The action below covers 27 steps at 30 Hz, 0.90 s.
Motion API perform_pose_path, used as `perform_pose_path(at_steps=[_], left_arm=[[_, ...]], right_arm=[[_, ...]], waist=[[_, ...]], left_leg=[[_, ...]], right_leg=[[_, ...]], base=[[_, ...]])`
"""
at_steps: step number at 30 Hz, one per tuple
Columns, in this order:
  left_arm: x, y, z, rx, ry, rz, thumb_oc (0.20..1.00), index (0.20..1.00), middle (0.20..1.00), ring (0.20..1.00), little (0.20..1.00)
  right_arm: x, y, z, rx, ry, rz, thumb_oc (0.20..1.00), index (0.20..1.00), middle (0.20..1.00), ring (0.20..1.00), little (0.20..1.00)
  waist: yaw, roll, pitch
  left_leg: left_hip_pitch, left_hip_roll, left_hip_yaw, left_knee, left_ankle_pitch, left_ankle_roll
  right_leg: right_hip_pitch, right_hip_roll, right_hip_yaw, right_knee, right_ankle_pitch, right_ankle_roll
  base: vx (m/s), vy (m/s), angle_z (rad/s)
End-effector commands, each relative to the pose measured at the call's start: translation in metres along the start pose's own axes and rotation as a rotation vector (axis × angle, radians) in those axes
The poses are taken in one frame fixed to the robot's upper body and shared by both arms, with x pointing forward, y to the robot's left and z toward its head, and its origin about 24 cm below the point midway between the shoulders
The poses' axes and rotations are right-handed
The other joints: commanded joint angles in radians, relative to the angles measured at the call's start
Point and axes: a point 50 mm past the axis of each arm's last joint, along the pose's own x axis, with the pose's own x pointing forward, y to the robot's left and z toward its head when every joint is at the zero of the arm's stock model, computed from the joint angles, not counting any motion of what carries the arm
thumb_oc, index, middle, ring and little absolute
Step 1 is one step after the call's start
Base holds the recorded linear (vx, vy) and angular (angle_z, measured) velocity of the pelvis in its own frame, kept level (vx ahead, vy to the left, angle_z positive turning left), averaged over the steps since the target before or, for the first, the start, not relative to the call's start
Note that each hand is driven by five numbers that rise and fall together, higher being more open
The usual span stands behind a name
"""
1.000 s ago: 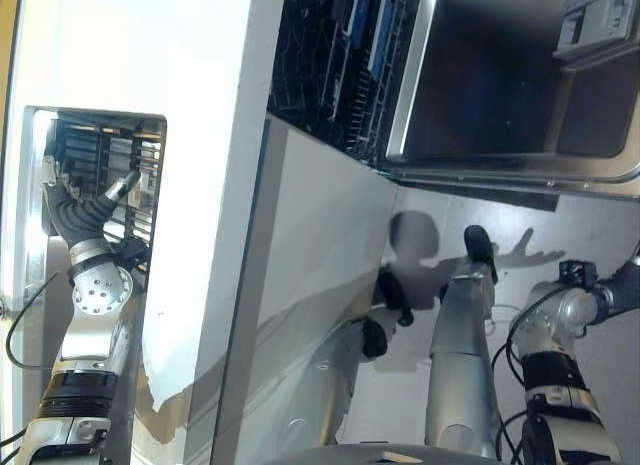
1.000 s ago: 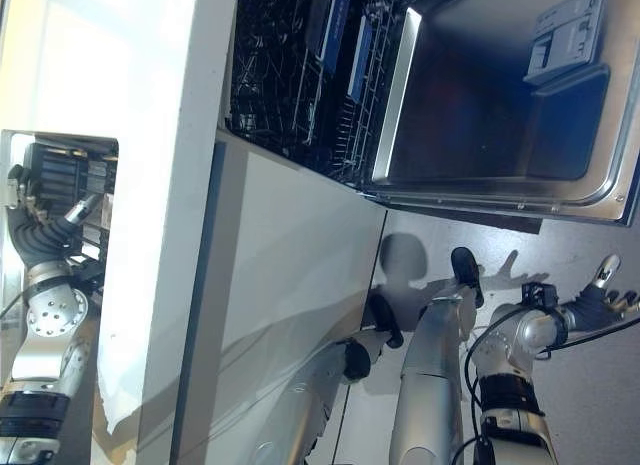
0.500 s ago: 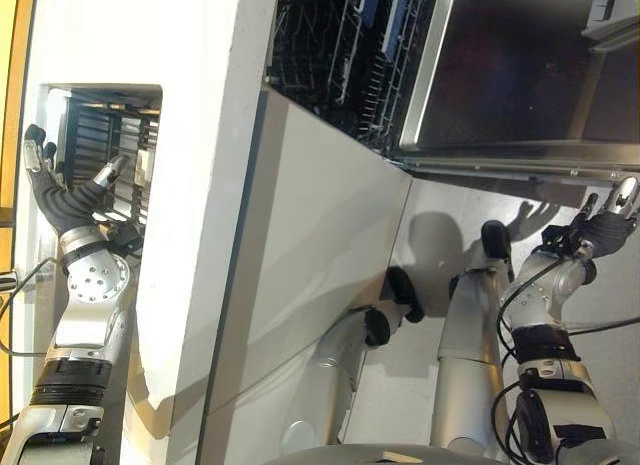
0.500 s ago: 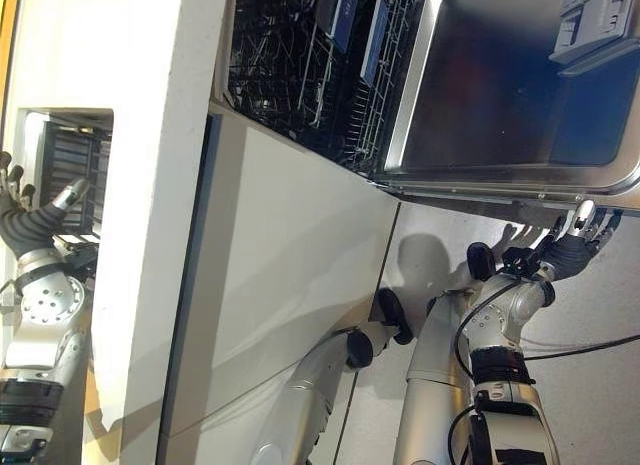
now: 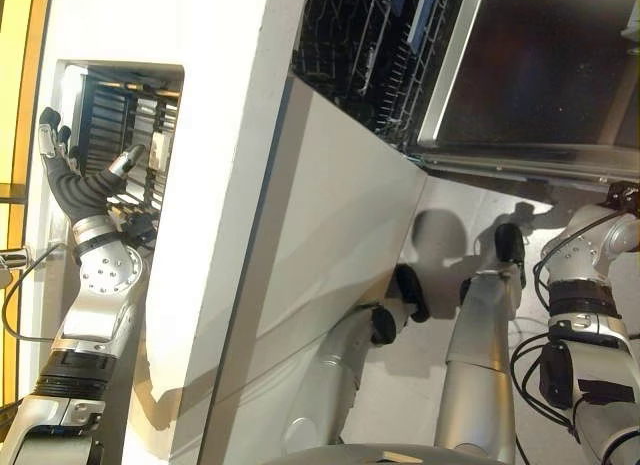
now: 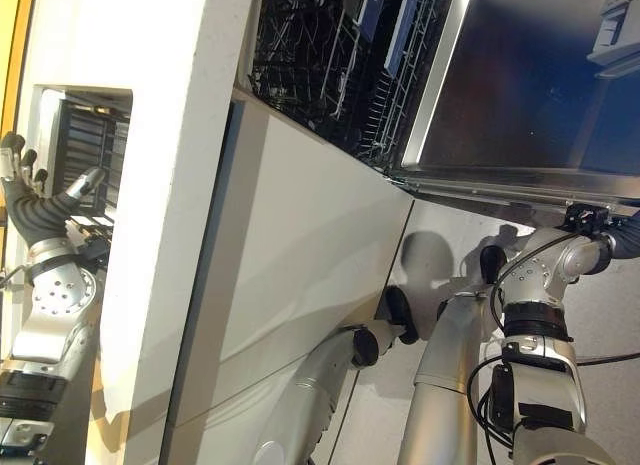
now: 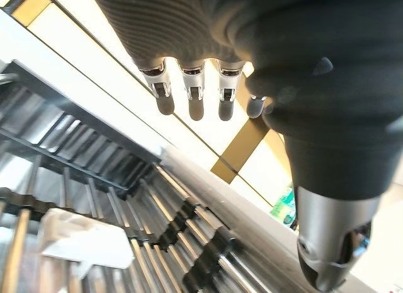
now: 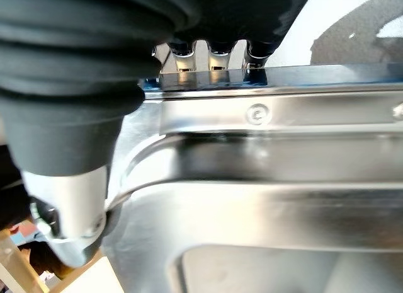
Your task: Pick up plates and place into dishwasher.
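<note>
– Fingers first: what are they doing?
– Left hand's fingers [image 7: 192,97] are straight and spread, holding nothing. The left hand [image 5: 75,185] is raised beside a dark drying rack [image 5: 110,125] set into a white counter [image 5: 230,105]. The right hand [image 8: 69,205] is at the rim of the open dishwasher door [image 5: 540,75], its thumb over the steel inner face; I cannot tell whether it grips the door.
– And the plates?
– Neither hand has one. A pale flat piece [image 7: 82,246] lies on the drying rack's bars, apart from the left hand's fingers; I cannot tell if it is a plate. Blue pieces [image 6: 370,5] stand in the dishwasher basket [image 5: 360,45].
– The room?
– A pale grey cabinet front [image 5: 330,215] runs below the counter, next to the dishwasher. The floor [image 5: 415,385] is light grey.
</note>
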Motion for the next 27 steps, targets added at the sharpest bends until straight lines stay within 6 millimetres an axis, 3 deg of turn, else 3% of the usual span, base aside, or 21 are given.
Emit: perform_pose_path(at_steps=[1,6,9,11,12,19,27], left_arm=[[-0.044,-0.057,0.013,-0.169,-0.023,-0.245,1.000,1.000,1.000,1.000,1.000],[-0.033,-0.049,0.015,-0.163,-0.032,-0.226,1.000,1.000,1.000,1.000,1.000],[-0.024,-0.044,0.017,-0.161,-0.032,-0.226,1.000,1.000,1.000,1.000,1.000],[-0.022,-0.043,0.017,-0.161,-0.027,-0.232,1.000,1.000,1.000,1.000,1.000],[-0.020,-0.040,0.018,-0.163,-0.028,-0.229,1.000,1.000,1.000,1.000,1.000],[-0.013,-0.027,0.014,-0.184,0.009,-0.226,1.000,1.000,1.000,1.000,1.000],[-0.007,-0.011,0.005,-0.188,0.058,-0.227,1.000,1.000,1.000,1.000,1.000]], right_arm=[[-0.023,0.092,0.005,0.080,0.101,0.626,1.000,1.000,1.000,1.000,1.000],[-0.070,0.093,-0.022,0.084,0.369,1.106,1.000,1.000,1.000,1.000,1.000],[-0.097,0.092,-0.028,0.059,0.461,1.301,1.000,1.000,1.000,1.000,1.000],[-0.107,0.093,-0.028,0.044,0.473,1.367,1.000,1.000,1.000,1.000,1.000],[-0.116,0.095,-0.026,0.038,0.477,1.421,1.000,1.000,1.000,1.000,1.000],[-0.158,0.108,-0.013,0.027,0.445,1.656,1.000,1.000,1.000,1.000,1.000],[-0.180,0.114,-0.005,0.047,0.436,1.766,1.000,1.000,1.000,1.000,1.000]], waist=[[-0.061,0.141,0.156],[-0.074,0.116,0.156],[-0.080,0.094,0.156],[-0.079,0.086,0.156],[-0.082,0.080,0.156],[-0.077,0.031,0.156],[-0.056,-0.034,0.153]], left_leg=[[-0.001,0.002,-0.097,0.016,0.012,-0.064],[-0.012,0.013,-0.103,0.019,0.017,-0.068],[-0.003,0.020,-0.104,0.010,0.024,-0.072],[0.026,0.019,-0.115,0.008,0.003,-0.078],[0.019,0.020,-0.110,-0.007,0.033,-0.074],[0.138,0.014,-0.138,-0.063,0.044,-0.080],[0.298,0.017,-0.180,-0.104,0.033,-0.083]], right_leg=[[0.048,0.002,-0.083,0.071,-0.117,-0.082],[0.043,0.016,-0.093,0.055,-0.108,-0.082],[0.056,0.025,-0.099,0.036,-0.100,-0.080],[0.086,0.028,-0.099,0.034,-0.126,-0.074],[0.082,0.029,-0.105,0.012,-0.092,-0.078],[0.234,0.024,-0.142,-0.087,-0.067,-0.079],[0.441,0.000,-0.183,-0.191,-0.040,-0.070]], base=[[0.00,0.000,0.00],[0.00,0.000,0.00],[0.03,0.005,0.00],[0.07,0.029,-0.01],[-0.03,0.048,0.02],[0.05,0.071,0.01],[0.09,0.053,0.06]])
